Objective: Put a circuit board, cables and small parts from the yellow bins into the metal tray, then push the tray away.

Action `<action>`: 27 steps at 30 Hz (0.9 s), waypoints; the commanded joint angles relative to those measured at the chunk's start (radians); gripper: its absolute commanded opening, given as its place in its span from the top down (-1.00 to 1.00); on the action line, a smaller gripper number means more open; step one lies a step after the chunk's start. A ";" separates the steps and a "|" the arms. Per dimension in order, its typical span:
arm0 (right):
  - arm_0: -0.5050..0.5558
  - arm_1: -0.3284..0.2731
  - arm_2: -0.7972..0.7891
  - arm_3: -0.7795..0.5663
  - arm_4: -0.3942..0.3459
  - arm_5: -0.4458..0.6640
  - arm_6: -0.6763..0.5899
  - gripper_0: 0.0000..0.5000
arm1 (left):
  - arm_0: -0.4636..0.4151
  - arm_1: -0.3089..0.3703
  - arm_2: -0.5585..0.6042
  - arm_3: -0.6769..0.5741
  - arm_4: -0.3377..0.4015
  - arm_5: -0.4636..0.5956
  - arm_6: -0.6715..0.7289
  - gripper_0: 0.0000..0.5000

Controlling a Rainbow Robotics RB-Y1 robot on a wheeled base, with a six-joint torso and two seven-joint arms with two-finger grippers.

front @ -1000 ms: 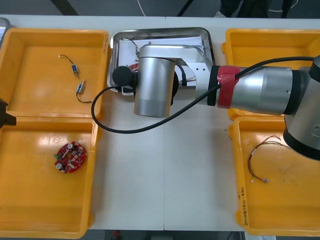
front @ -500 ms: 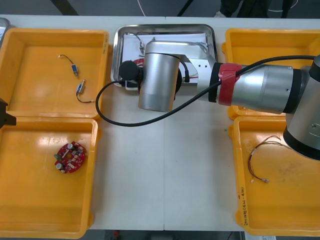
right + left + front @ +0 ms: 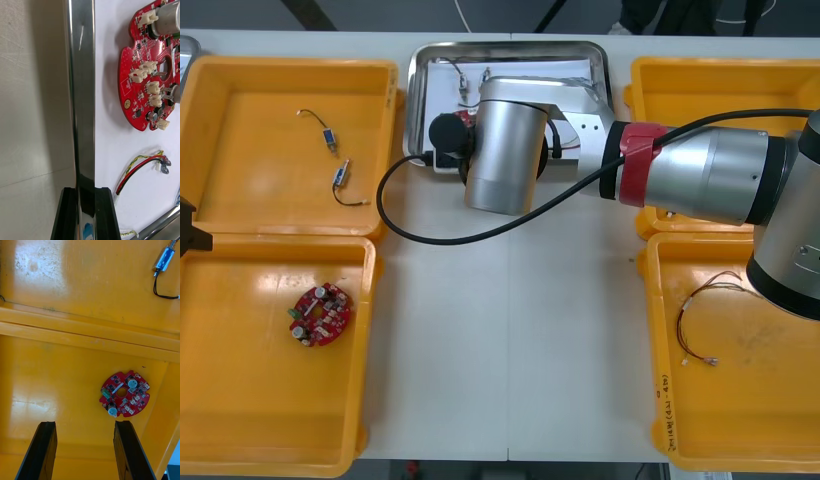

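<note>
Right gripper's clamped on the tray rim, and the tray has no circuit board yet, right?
No. The right gripper is shut on the metal tray's rim, but a red circuit board lies inside, as the right wrist view shows.

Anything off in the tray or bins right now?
Nothing stands out. The right gripper is shut on the rim of the metal tray; the circuit board and red and yellow cable lie flat inside. The left gripper hangs open over a yellow bin.

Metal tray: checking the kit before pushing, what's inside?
Inside the metal tray: a red circuit board, a red and yellow cable and a small motor with a wire; the right arm, hand clamped on its rim, hides part of the tray.
</note>
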 commanded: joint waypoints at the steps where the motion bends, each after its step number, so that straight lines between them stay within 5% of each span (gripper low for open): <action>1: -0.061 -0.003 -0.015 0.006 0.011 -0.015 0.040 1.00 | 0.020 0.043 0.031 -0.004 -0.009 -0.011 -0.059 -0.77; 6: -0.061 -0.003 -0.015 0.007 0.011 -0.012 0.040 0.90 | 0.020 0.043 0.031 -0.004 -0.009 -0.011 -0.059 -0.77; 9: -0.061 -0.003 -0.015 0.007 0.011 -0.012 0.040 -0.98 | 0.020 0.043 0.031 -0.004 -0.009 -0.011 -0.059 -0.77; 18: -0.061 -0.003 -0.017 -0.010 0.008 0.007 0.035 -1.00 | 0.020 0.043 0.031 -0.004 -0.009 -0.011 -0.059 -0.76; 27: -0.053 -0.003 -0.124 -0.096 -0.049 0.174 0.027 -1.00 | 0.020 0.043 0.031 -0.004 -0.009 -0.011 -0.059 -0.77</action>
